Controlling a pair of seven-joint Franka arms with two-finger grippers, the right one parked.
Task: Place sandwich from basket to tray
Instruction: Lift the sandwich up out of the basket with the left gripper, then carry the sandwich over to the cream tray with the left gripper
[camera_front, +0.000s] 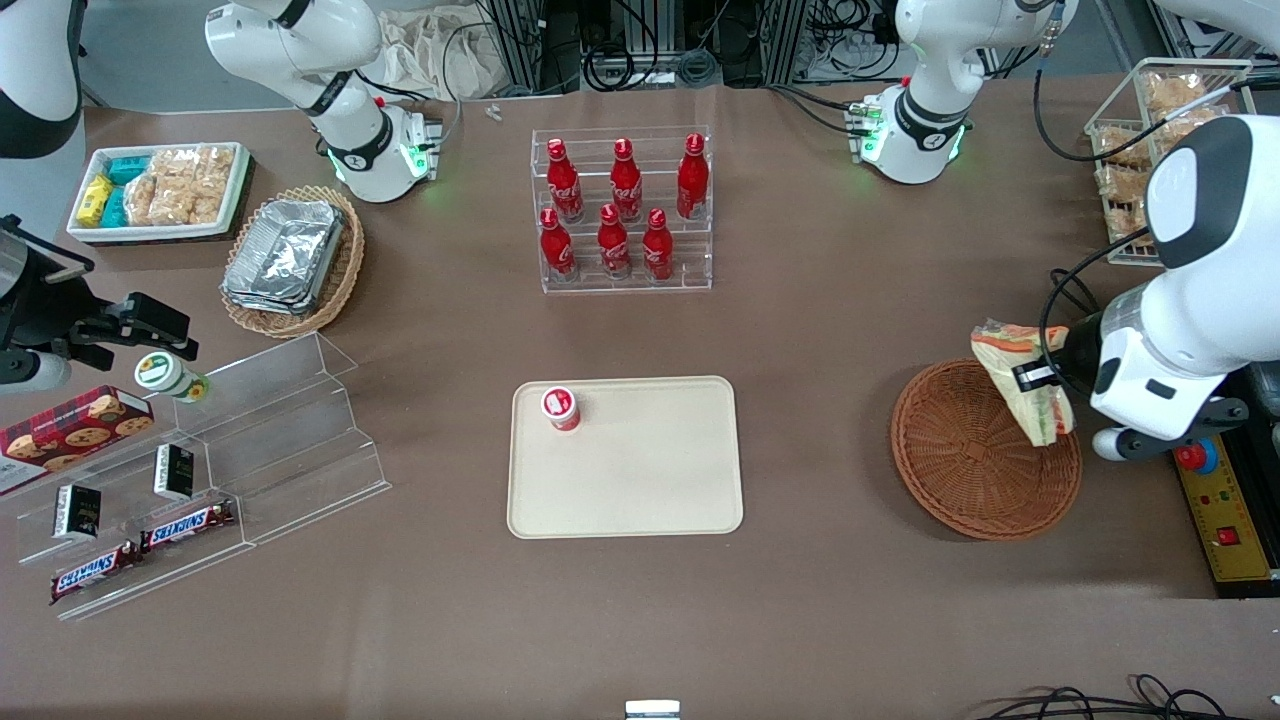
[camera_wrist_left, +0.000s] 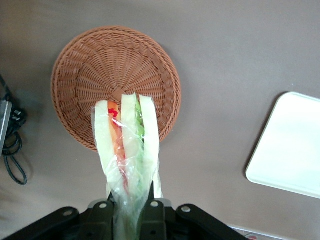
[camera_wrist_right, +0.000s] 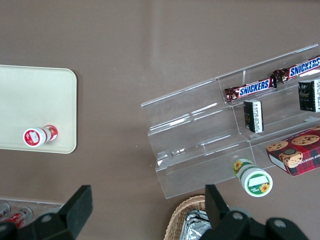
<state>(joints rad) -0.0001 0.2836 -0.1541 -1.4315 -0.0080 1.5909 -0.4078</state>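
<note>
- The end effector is clamped on the sandwich, which hangs lifted above the basket rim (wrapper pinched between the fingers).
- The tray lies well apart on the worktop, toward the parked arm's end.

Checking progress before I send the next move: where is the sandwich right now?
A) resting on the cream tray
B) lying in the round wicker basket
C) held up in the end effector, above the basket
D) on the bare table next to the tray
C: the end effector is clamped on the sandwich, which hangs clear above the basket; the basket holds nothing, and the tray carries only a small red-and-white container.
</note>
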